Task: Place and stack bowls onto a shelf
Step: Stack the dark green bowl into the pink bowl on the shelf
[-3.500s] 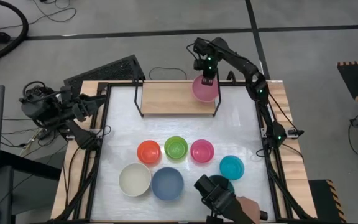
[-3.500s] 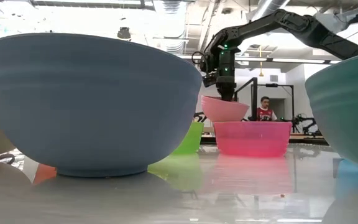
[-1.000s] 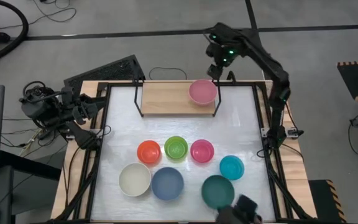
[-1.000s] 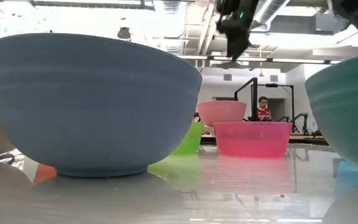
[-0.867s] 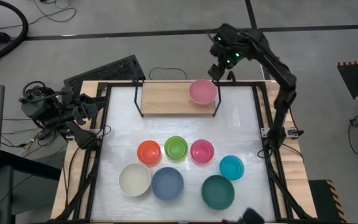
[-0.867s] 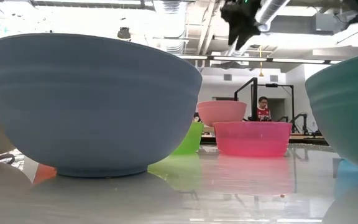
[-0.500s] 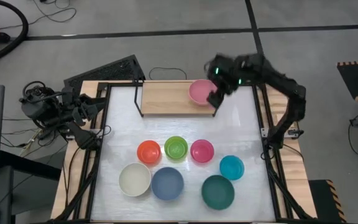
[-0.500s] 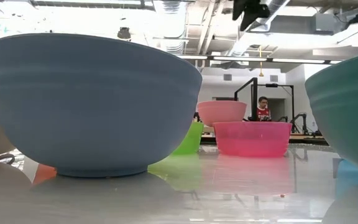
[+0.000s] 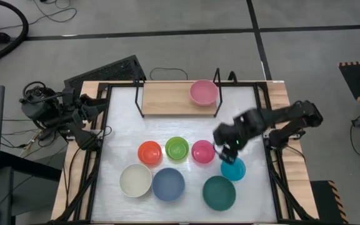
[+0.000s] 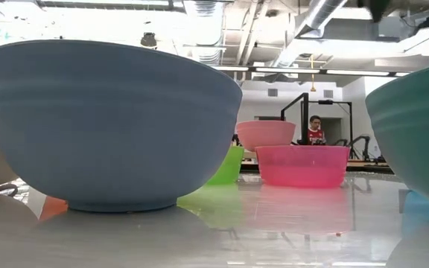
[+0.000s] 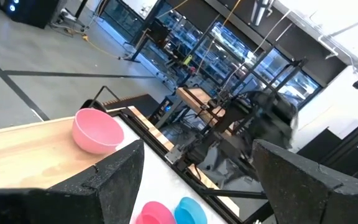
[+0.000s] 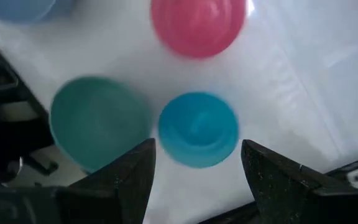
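Note:
A large pink bowl (image 9: 204, 92) stands upright on the right end of the wooden shelf (image 9: 167, 98) at the table's far side. The other bowls sit on the white tabletop: red-orange (image 9: 149, 152), lime green (image 9: 177, 149), magenta (image 9: 203, 151), small teal (image 9: 233, 169), cream-white (image 9: 135, 180), blue (image 9: 168, 184) and dark green (image 9: 219, 192). My right gripper (image 9: 227, 154) hovers open above the small teal bowl (image 12: 197, 129), pointing down, with the bowl showing between its fingers. My left gripper (image 11: 197, 186) waits open beyond the table's left edge (image 9: 94, 105).
The shelf's black wire end loops (image 9: 217, 84) rise at both ends of the plank. The black table frame (image 9: 264, 125) runs along the edges. Bare white tabletop (image 9: 167, 128) lies between the shelf and the rows of bowls. A person (image 10: 316, 130) stands far behind the table.
My right gripper has swung from above the shelf's right end toward the table's near edge and risen, over the small teal bowl, and is now open. The pink bowl has gone from tilted in my right gripper to level on the shelf. A dark shape at the near edge has gone from view.

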Controlling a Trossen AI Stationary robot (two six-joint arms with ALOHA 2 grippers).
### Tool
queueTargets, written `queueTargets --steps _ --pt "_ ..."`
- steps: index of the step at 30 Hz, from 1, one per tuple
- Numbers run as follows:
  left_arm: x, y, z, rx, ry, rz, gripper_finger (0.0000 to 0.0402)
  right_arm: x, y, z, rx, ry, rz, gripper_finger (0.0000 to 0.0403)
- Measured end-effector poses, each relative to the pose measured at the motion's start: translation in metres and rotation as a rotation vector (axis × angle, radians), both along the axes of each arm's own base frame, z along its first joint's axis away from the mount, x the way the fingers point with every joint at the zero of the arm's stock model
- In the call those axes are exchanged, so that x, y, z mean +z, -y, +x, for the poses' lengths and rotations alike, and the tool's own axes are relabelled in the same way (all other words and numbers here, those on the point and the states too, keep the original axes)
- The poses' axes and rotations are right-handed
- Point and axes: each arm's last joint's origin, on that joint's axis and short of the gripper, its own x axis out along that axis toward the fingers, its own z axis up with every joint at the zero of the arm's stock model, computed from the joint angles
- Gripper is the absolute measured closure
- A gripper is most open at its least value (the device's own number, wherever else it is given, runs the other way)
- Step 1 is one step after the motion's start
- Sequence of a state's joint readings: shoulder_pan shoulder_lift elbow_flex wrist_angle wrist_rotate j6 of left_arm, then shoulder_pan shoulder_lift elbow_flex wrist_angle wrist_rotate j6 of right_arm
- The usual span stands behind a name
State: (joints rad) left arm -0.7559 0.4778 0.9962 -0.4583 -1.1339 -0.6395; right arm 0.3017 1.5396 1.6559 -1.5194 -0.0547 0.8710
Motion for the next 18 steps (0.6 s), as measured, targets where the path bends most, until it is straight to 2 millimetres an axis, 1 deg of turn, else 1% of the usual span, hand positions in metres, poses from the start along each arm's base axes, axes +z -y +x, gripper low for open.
queueTargets --steps 3,5,9,13,18 --pt "0.000 0.000 0.000 0.000 0.000 0.000 0.0118 -0.007 -0.031 -0.003 0.003 0.024 0.031 0.0138" --pt "0.000 0.000 0.000 0.001 -0.005 0.011 0.0118 -0.016 -0.049 -0.001 -0.032 0.036 0.061 0.0138" --pt "0.000 0.000 0.000 0.004 -0.016 0.040 0.0118 -0.041 -0.076 0.000 -0.065 0.002 0.073 0.0138" --pt "0.000 0.000 0.000 0.005 -0.023 0.056 0.0118 -0.072 -0.091 0.003 -0.043 -0.095 0.071 0.0138" --pt "0.000 0.000 0.000 0.005 -0.025 0.062 0.0118 -0.105 -0.094 0.006 -0.034 -0.132 0.091 0.0138"
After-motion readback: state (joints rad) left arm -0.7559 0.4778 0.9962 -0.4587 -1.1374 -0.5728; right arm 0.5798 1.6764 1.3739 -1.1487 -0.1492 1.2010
